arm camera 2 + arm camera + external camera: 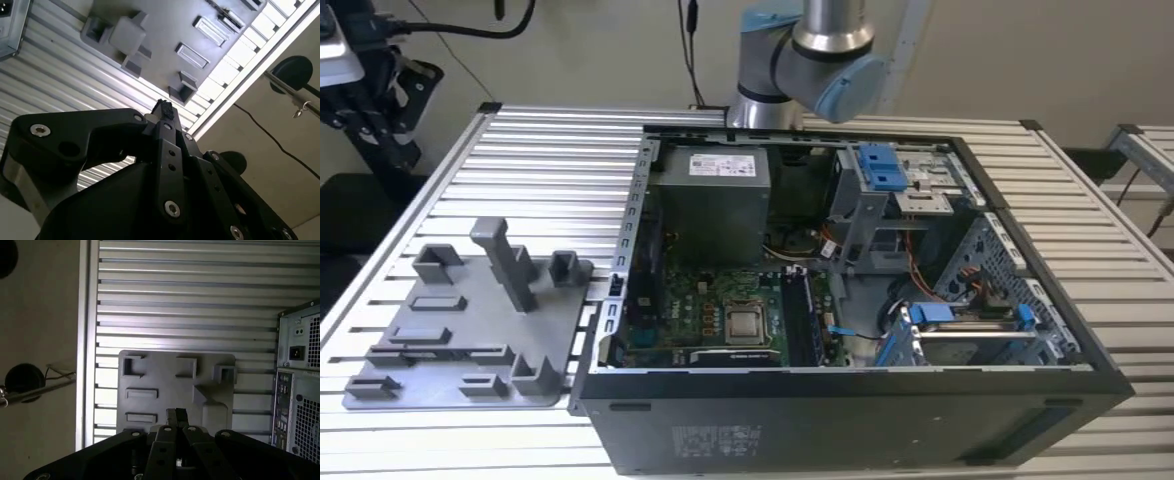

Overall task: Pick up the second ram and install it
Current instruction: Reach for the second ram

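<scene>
The gripper [176,415] is seen in both wrist views with its two fingertips drawn together and nothing visibly clamped between them; it is held well above the grey fixture tray [165,375], pointing down at it; in the second wrist view the same tips [165,107] are seen against the tray's edge and the ribbed table [60,65]. Where the second ram lies cannot be told.

In the exterior view one arm [807,60] is seen behind the case, its upper joint rising out of the picture at the top.

One fixture tray is counted, lying flat on the table at the exterior view's left, with one tall upright post [500,255] among its lower blocks. One open computer case [854,420] stands just beside it, at the exterior view's right. Inside the case are counted one green motherboard [694,300], one processor socket [747,325] and one grey power supply box [707,205]. In the first wrist view the case's rear panel [300,365] is seen beside the tray.
</scene>
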Controlling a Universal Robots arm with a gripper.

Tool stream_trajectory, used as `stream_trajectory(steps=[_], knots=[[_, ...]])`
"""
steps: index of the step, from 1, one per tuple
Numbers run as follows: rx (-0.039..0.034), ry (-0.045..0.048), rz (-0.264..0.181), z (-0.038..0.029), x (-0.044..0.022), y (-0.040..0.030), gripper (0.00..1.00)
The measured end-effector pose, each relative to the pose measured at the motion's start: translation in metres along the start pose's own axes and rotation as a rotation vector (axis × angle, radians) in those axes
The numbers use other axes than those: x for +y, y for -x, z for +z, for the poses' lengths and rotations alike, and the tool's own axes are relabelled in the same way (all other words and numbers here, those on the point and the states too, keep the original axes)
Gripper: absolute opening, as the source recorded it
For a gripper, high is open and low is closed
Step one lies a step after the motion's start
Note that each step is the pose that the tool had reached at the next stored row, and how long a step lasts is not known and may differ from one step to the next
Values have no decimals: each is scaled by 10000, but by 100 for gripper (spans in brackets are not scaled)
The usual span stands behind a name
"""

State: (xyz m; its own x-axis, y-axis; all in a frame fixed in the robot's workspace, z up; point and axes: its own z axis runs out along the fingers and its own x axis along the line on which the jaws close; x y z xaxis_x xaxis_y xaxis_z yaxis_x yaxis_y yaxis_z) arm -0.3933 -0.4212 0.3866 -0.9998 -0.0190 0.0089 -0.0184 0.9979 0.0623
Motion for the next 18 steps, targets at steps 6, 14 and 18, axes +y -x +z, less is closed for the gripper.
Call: stream_trajectory(steps=[6,14,18], knots=[[-2,0,0,-2,-160,-22,11],[-5,0,-1,-6,-380,-54,11],[-4,0,0,-9,-495,-59,11]])
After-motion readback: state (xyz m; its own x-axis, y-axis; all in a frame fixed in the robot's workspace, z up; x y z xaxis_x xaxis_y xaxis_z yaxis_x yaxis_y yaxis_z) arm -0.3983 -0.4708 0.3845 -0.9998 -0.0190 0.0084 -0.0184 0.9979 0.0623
